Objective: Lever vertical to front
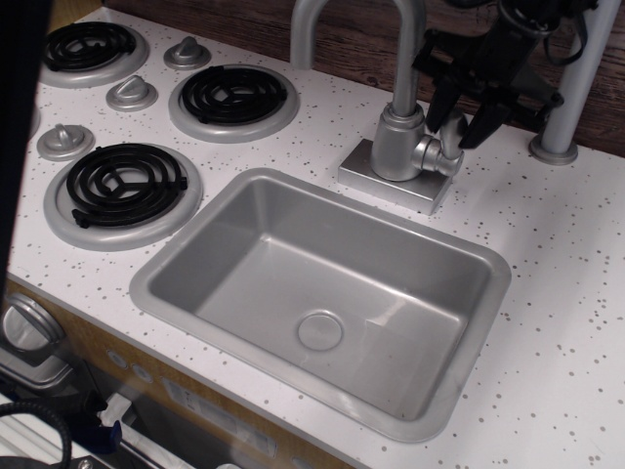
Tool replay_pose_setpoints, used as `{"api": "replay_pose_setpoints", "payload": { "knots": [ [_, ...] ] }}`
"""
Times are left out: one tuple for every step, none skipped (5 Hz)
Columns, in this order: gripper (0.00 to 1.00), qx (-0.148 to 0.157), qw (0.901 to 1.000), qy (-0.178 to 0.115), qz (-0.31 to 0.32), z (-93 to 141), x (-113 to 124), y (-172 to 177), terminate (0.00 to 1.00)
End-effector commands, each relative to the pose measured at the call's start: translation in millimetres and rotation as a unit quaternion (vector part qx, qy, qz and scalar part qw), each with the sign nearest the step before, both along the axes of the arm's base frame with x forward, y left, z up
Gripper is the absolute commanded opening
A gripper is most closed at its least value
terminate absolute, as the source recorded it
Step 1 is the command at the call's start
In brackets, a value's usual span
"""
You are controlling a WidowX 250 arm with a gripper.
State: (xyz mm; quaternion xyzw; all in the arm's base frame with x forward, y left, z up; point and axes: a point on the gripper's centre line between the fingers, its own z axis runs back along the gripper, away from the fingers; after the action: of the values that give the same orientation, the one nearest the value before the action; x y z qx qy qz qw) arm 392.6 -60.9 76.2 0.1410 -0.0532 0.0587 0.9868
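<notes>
The lever (450,137) is a small silver-grey handle that leans slightly toward the front on the right side of the faucet's cylindrical base (397,142), joined to it by a short stub. My black gripper (452,127) comes down from the upper right and straddles the lever. One finger (437,98) is on the lever's left and the other on its right. The jaws look open, with small gaps to the lever. The lever's upper part shows between the fingers.
The arched spout (410,44) rises just left of the gripper. The grey sink (156,278) lies in front. Black burners (122,183) and cone-shaped knobs (65,140) are at the left. A grey post (571,93) stands right of the gripper.
</notes>
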Motion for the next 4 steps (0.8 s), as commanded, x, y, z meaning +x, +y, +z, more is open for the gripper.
{"api": "replay_pose_setpoints", "payload": {
  "knots": [
    [0.0,-0.035,0.9992,-0.006,0.017,-1,-13,2,0.0],
    [0.0,-0.056,0.9981,-0.01,0.026,-15,-16,7,0.0],
    [0.0,-0.066,0.9972,-0.008,0.034,-22,-16,8,0.0],
    [0.0,-0.062,0.9975,-0.004,0.034,-19,-16,6,0.0]
  ]
}}
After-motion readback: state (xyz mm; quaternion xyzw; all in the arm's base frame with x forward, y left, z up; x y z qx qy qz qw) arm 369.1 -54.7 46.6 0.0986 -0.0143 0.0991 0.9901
